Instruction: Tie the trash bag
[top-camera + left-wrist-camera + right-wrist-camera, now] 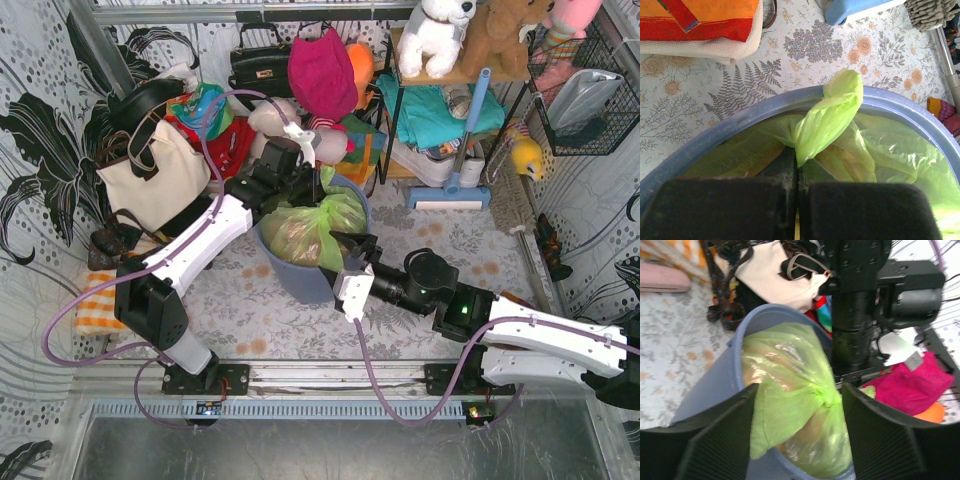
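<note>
My left tool (pixel 797 186) clamps a flap of the thin translucent lime-green plastic trash bag (pixel 830 115) in the blue-grey round plastic bin (pixel 715 134). My right tool (pixel 799 392) straddles its neck, jaws wide apart and empty. Closing off-centre could tear or drop the film.

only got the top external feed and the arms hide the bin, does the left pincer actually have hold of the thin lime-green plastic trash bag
observer: Yes. In the left wrist view the left pincer is shut on a twisted flap of the thin lime-green plastic trash bag.
operator: and the right one, gripping yet
observer: No. The right wrist view shows the right pincer open, straddling the bag's gathered neck.
operator: is that neck knotted
observer: A tight bunched twist shows there in the right wrist view. I can't tell whether it is a finished knot.
</note>
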Robot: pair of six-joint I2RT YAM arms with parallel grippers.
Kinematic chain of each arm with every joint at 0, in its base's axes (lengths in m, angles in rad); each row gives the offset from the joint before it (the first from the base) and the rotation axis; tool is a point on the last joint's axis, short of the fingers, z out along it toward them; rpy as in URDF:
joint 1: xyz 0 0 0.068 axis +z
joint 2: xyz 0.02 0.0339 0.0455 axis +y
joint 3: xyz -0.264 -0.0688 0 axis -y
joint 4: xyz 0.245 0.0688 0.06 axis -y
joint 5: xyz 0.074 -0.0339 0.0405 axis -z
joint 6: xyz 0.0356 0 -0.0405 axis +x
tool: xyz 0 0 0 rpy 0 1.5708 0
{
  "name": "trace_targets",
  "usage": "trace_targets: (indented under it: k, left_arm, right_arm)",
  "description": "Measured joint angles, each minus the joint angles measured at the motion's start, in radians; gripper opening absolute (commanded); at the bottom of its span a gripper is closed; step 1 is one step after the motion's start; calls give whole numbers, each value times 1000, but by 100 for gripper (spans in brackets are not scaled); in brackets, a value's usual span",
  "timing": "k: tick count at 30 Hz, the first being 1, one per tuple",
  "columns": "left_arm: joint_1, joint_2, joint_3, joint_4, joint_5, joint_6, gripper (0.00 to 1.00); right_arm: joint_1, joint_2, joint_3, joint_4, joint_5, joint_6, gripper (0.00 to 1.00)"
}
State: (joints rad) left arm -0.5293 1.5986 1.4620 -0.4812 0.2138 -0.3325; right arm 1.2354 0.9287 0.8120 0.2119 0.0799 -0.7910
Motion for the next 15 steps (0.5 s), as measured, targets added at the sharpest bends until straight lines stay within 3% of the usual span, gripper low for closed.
trace_targets:
  k: [3,11,13,15]
  left_arm:
    - [0,-3,0,-1,3,2,0]
    - [0,-20,0,-4,5,2,0]
    - [0,-24,0,-6,5,2,0]
    - [0,-27,0,-6,5,2,0]
  right_arm:
    - [0,2,0,45,22,-21,49]
    - [0,55,0,61,49,-45,39]
    - [-1,64,0,54,54,-44,26]
    - [-3,68,0,44,60,-44,6]
